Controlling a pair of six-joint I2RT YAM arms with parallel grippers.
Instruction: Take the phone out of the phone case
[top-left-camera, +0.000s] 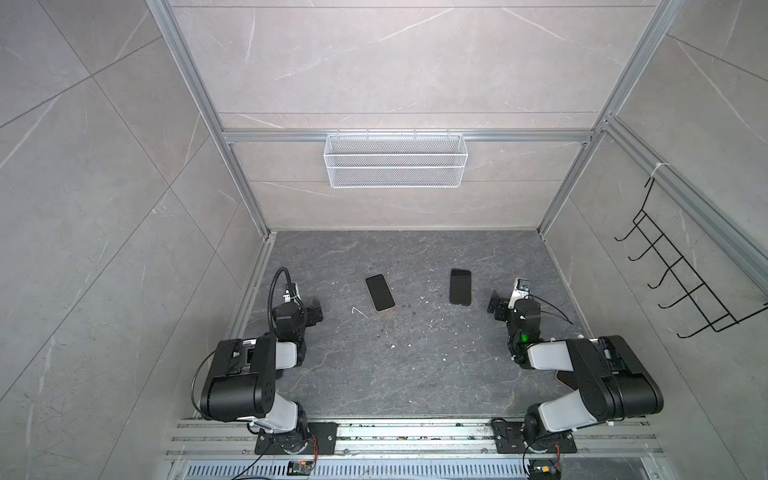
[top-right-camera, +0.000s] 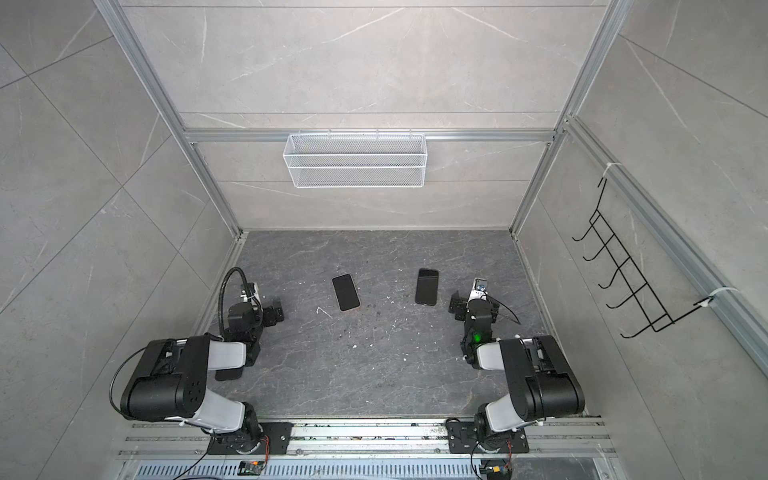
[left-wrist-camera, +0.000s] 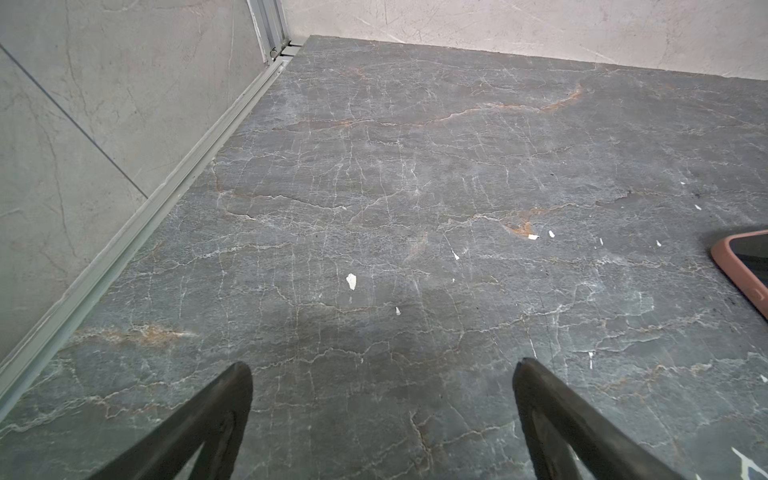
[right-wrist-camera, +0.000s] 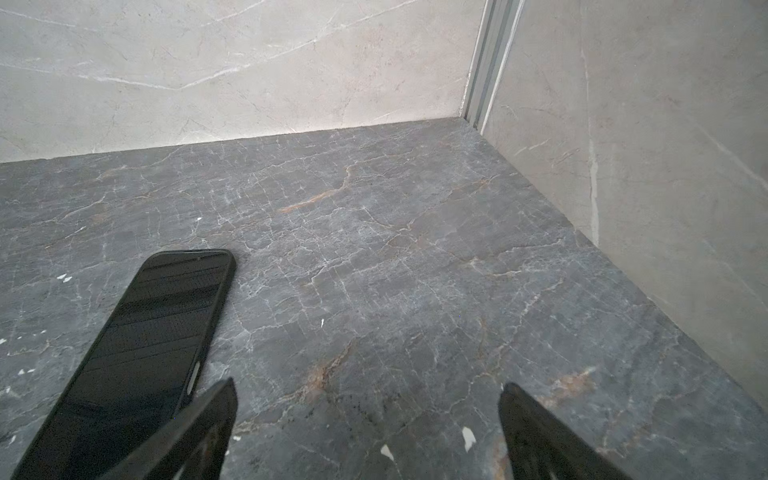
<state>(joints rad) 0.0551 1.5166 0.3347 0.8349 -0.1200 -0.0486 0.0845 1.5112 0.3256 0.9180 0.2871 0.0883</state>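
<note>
Two phones lie screen-up on the dark marble table. The left phone (top-left-camera: 380, 292) (top-right-camera: 345, 292) sits in a pinkish-brown phone case, whose corner (left-wrist-camera: 737, 270) shows in the left wrist view. The right phone (top-left-camera: 460, 286) (top-right-camera: 427, 286) (right-wrist-camera: 137, 353) has a black case around it. My left gripper (top-left-camera: 316, 311) (top-right-camera: 276, 312) (left-wrist-camera: 380, 370) is open over bare table, left of the pink-cased phone. My right gripper (top-left-camera: 495, 305) (top-right-camera: 456, 306) (right-wrist-camera: 368, 388) is open, just right of the black phone, with one finger (right-wrist-camera: 216, 411) close to its edge.
A white wire basket (top-left-camera: 395, 160) hangs on the back wall and a black hook rack (top-left-camera: 685, 282) on the right wall. Small white flecks dot the table (top-left-camera: 415, 353). A dark flat object (top-right-camera: 228, 374) lies partly under the left arm, a brownish one (top-left-camera: 566, 379) under the right arm.
</note>
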